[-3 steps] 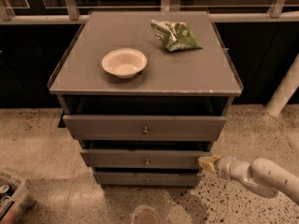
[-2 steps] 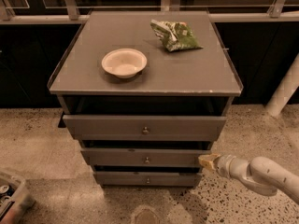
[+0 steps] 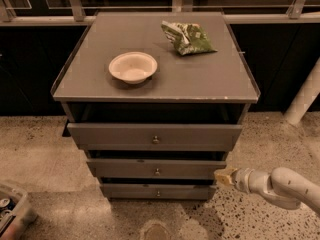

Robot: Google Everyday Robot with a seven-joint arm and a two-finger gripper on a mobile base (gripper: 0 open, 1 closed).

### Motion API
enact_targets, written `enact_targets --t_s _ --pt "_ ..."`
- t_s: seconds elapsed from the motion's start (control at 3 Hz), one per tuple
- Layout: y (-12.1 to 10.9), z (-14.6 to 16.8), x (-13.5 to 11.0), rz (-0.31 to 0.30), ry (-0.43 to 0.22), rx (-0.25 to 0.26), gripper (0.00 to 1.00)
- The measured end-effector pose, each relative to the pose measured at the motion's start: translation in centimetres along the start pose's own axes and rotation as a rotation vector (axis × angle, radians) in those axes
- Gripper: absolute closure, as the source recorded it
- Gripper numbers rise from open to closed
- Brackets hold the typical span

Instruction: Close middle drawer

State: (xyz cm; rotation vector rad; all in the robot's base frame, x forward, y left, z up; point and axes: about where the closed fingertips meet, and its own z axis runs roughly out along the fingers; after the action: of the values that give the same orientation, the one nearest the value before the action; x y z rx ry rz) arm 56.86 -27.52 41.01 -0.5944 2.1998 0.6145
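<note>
At the right edge of the middle drawer (image 3: 125, 168) we find the gripper (image 3: 225, 176), level with the drawer front and either touching its right corner or just beside it; the angle does not settle which. We cannot tell whether the claw is apart or together.

We record the drawer as the second of three in the grey cabinet (image 3: 200, 81), under the top drawer (image 3: 110, 134) and over the bottom drawer (image 3: 130, 190). It stands pulled out, with a dark gap along the upper edge of its front. It projects less than the drawer above and more than the one below.

Handling, in our judgement:
- It looks to be a stiff wooden box that slides along one line only. It is neither soft nor fragile. The inside is hidden, so we cannot assess its load.
- No grasp is called for. The flat front is a broad, hard face to push against.
- The small round metal knob (image 3: 157, 172) at the centre is likely slick and gives poor purchase.
- We expect that a push at the right corner may skew the drawer in its opening and make it bind. Contact nearer the centre, beside the knob, should run truer.

We also note a bowl (image 3: 132, 67) near the left edge of the cabinet top and a green bag (image 3: 187, 37) towards the far right corner. Both are light and could shift if the drawer slams.
</note>
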Motion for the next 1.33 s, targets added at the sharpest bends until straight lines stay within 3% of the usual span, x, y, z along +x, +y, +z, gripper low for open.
enact_targets --t_s 0.33,0.67,1.33 --pt "2.37 -3.92 2.71 0.091 0.031 -0.049 1.0" --pt "3.13 -3.83 3.35 0.099 0.038 -0.064 0.82" --pt "3.14 -3.83 3.35 0.099 0.038 -0.064 0.35"
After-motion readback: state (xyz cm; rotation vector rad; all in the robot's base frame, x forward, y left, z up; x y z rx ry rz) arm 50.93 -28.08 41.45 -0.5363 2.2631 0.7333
